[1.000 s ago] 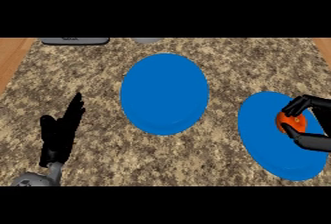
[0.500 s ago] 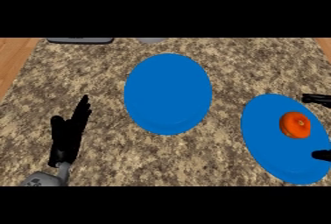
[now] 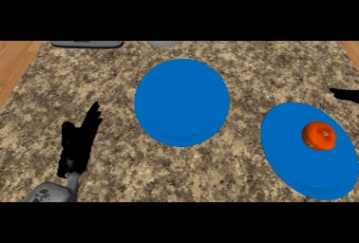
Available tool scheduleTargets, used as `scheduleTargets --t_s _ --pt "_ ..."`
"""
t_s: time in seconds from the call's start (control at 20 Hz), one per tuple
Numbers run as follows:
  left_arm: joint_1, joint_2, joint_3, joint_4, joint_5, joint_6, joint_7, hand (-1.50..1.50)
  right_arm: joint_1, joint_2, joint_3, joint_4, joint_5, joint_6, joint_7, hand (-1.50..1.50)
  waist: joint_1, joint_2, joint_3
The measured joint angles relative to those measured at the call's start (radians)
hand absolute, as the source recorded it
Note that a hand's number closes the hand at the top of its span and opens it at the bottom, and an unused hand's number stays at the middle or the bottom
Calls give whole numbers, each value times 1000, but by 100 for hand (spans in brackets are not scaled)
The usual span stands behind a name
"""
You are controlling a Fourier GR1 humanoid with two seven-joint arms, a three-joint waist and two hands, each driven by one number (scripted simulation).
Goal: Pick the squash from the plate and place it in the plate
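Head view: squash (image 3: pixel 319 135) lies on the plate (image 3: pixel 301 166) at 4 o'clock, released. Centre plate (image 3: pixel 182 102) bare. Left hand (image 3: pixel 79 142), 8 o'clock, is held above the bench with fingers straight. Right hand (image 3: pixel 345 94), 3 o'clock, barely shows: fingers indeterminable. Judged: transfer done.

Bright even light, no glare, almost no cast shadows, soft blur throughout, plates stretched tall
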Motion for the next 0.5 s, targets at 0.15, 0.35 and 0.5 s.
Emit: scheduleTargets --t_s 0.15,0.35,0.5 --pt "12 -8 2 2 0 -7 -7 0 -39 -18 72 20 83 3 9 -150 3 -1 0" --pt "5 -7 21 11 -1 -21 -2 0 -80 -9 148 52 168 5 12 -150 -3 -3 -1" --pt "1 -24 24 21 -17 -19 -5 0 -122 9 180 117 224 -3 -5 -150 -6 -3 -1"
